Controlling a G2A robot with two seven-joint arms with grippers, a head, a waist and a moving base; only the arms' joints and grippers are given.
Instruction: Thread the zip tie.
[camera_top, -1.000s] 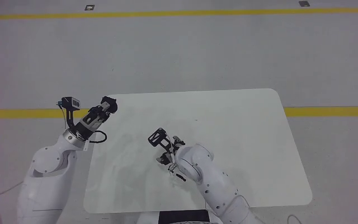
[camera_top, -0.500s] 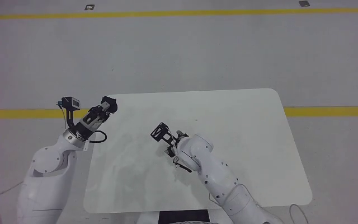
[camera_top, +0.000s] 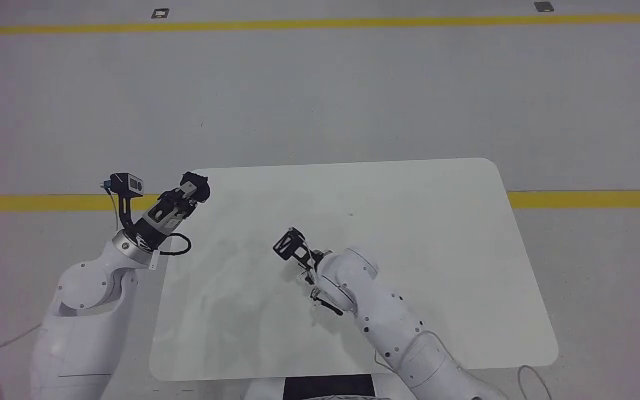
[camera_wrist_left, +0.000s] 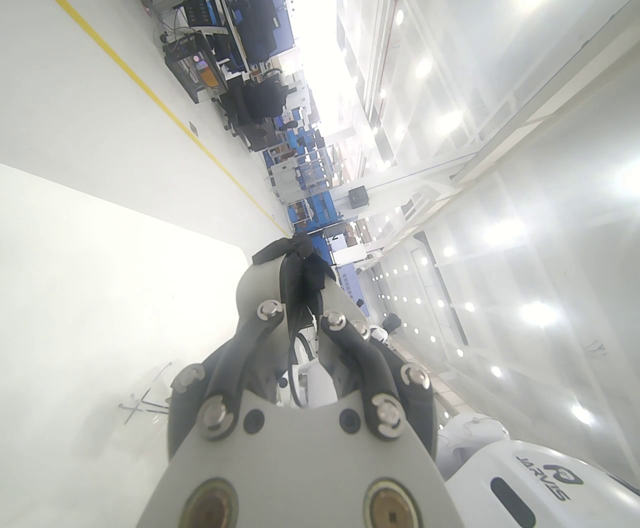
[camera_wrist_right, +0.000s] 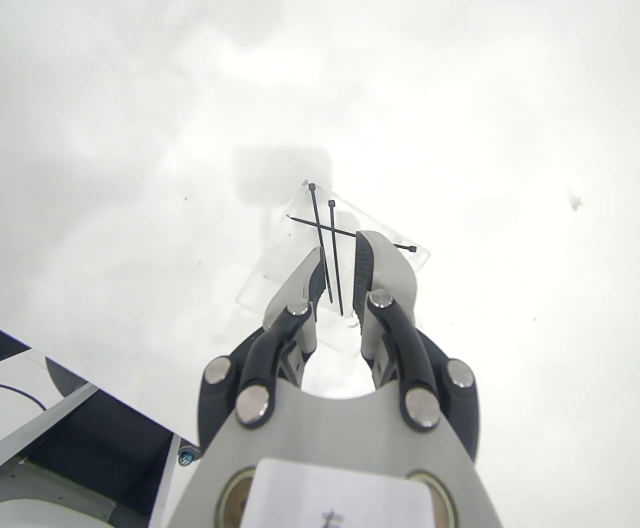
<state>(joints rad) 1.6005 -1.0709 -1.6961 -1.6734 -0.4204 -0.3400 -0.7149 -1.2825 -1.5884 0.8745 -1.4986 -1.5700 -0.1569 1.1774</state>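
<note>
Three thin black zip ties (camera_wrist_right: 318, 225) lie crossed on a small clear plate (camera_wrist_right: 282, 262) that rests on the white table (camera_top: 420, 230). My right gripper (camera_wrist_right: 339, 244) hangs open just above them, with the tails of two ties showing between its ribbed fingers (camera_wrist_right: 361, 270). The third tie runs crosswise under the fingertips, its head (camera_wrist_right: 412, 248) near the plate's corner. The right wrist (camera_top: 300, 250) sits over the table's middle. My left gripper (camera_top: 192, 186) is held up at the table's left edge, its black-taped fingertips (camera_wrist_left: 300, 260) pressed together. The same ties (camera_wrist_left: 145, 400) appear faintly in the left wrist view.
The white table has a rounded outline and bare surface to the right and far side of the plate. A yellow floor line (camera_top: 570, 198) runs behind it. The table's near edge (camera_wrist_right: 100, 385) is some way behind the right gripper.
The right arm has shifted slightly to the right and its wrist has turned down over the plate. The left arm has not moved.
</note>
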